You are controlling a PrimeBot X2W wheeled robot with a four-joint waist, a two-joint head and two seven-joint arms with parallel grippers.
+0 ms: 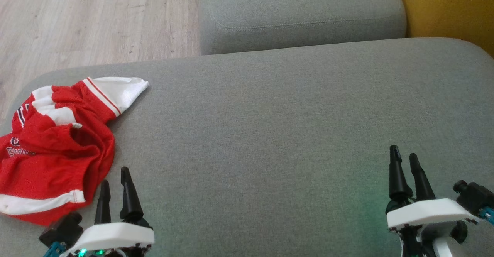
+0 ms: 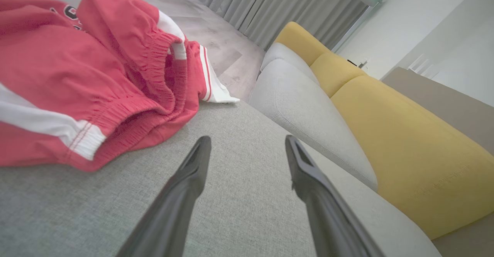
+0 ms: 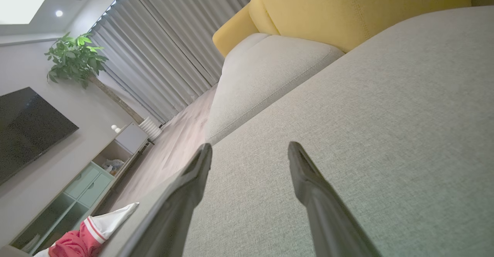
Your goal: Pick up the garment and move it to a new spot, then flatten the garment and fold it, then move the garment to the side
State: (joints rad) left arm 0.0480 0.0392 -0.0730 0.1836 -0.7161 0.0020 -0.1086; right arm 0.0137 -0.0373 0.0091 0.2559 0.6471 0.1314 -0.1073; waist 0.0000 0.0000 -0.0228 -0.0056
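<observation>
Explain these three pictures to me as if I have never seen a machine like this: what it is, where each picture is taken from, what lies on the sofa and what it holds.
This is a wheeled robot with two arms, each ending in a pincer with two long dark fingers. The wide picture comes from a camera on its head, looking down at a grey sofa cushion. The left pincer shows at the lower left and the right pincer at the lower right. The other two pictures come from cameras on the wrists, each looking along its own pincer's fingers. A crumpled red and white garment lies at the cushion's left end, close beside the left pincer; the left wrist picture shows it up close. A yellow sofa back stands behind. Both pincers are open and hold nothing.
</observation>
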